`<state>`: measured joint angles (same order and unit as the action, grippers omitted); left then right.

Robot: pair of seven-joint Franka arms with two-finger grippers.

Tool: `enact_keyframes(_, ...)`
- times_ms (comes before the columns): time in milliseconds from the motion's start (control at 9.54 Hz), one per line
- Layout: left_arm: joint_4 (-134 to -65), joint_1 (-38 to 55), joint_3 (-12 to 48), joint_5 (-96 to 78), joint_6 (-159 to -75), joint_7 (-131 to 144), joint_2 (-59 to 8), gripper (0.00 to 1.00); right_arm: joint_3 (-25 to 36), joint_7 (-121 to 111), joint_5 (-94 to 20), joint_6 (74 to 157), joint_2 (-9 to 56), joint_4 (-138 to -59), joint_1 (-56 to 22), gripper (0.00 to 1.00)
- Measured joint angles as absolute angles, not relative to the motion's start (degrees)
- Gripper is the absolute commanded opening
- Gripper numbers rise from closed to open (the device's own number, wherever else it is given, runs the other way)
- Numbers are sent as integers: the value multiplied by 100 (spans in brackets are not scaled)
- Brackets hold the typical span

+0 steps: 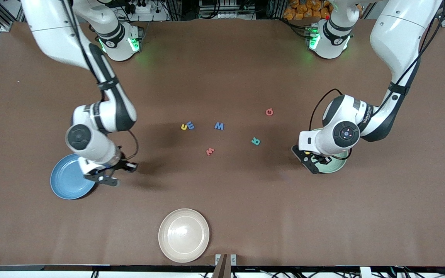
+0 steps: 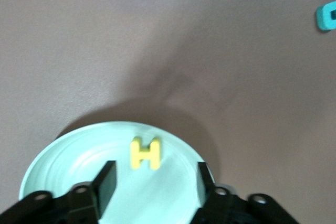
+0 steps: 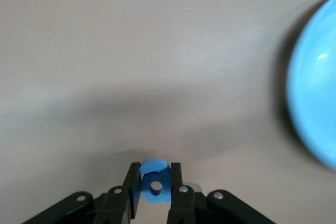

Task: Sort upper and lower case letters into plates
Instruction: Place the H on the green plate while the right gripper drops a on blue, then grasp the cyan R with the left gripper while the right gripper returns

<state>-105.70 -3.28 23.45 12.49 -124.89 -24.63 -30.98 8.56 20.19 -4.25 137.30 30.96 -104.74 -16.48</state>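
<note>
Table (image 1: 222,69): brown top carrying three plates and a loose scatter of small letters near its middle.
Right arm: comes from the base at the top of the front view and reaches down to the blue plate's end of the table.
Left arm: comes from its own base and bends down over the mint plate.
Cream plate (image 1: 184,235): nearest the front camera, well apart from the other two plates.
Blue plate (image 1: 66,179): toward the right arm's end of the table; its rim also shows at the edge of the right wrist view (image 3: 315,103).
Mint plate (image 1: 338,164): toward the left arm's end, mostly covered by the arm in the front view; seen clearly from the left wrist (image 2: 63,161).
Right gripper (image 1: 108,173): over the table just beside the blue plate's edge, fingers closed on a blue letter (image 3: 155,181) with a round hole in it.
Left gripper (image 1: 315,158): over the mint plate, fingers spread wide with nothing between them.
Yellow H (image 2: 145,153): lying flat in the mint plate.
Blue M (image 1: 219,126): near the table's middle.
Blue E (image 1: 191,125): touching a yellow letter (image 1: 184,127).
Pink M (image 1: 210,151): nearer the camera than the blue M.
Teal letter (image 1: 256,141): between the pink M and the mint plate.
Pink Q (image 1: 269,112): farthest of the loose letters from the camera.
</note>
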Motion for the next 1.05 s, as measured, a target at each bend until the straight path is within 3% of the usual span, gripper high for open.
enact_keyframes(210,-10491,-39,2395,1140,-12505,-1746,-3116,100,1309,1117,-423,13704,3096,-10477,-1333,0)
enact_keyframes(314,-10349,289,2405,1136,-12519,-1198,-3171,100,1389,661,-423,13696,3098,-10481,-1047,14)
enact_keyframes(419,-10122,664,2410,1132,-12543,-648,-3309,100,1399,261,-423,13694,3101,-10484,-734,97)
enact_keyframes(839,-9238,1594,2301,1143,-13046,1134,-4139,100,1351,-410,-426,13506,3063,-10474,-497,100)
enact_keyframes(1048,-9164,2112,1854,1146,-13318,1535,-4221,100,1288,-464,-428,13181,2999,-10457,-542,100)
